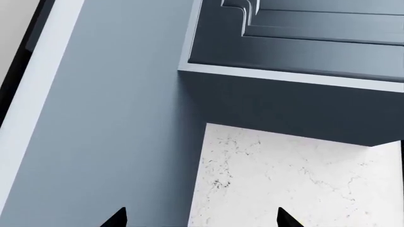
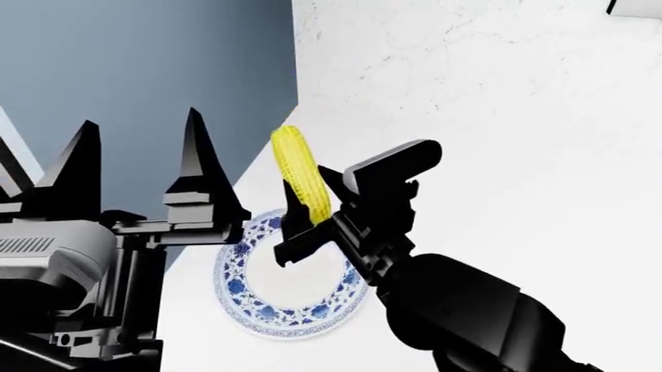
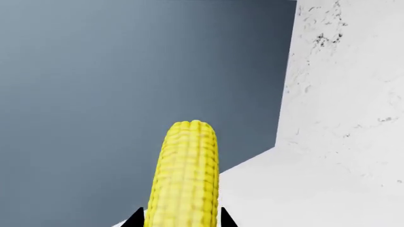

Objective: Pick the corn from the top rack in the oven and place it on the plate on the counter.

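Corn (image 2: 300, 172), a bright yellow husked cob with rows of kernels, clamped at its lower end between the black fingers of the right gripper (image 2: 310, 221), tilted, free end pointing up and away. Held above the far-left rim of the small round white plate (image 2: 271, 312) with blue floral border, on the smooth white counter (image 2: 497, 116). Left gripper (image 2: 139, 155) beside it, fingers spread apart, holding nothing. Pale blue cabinet panel (image 2: 135, 70) behind.

Flat, even, bright light fills all three views, with no glare or blur. The counter (image 2: 497, 116) renders nearly washed-out white; soft shading darkens the blue cabinet panel (image 1: 296, 101) underneath.
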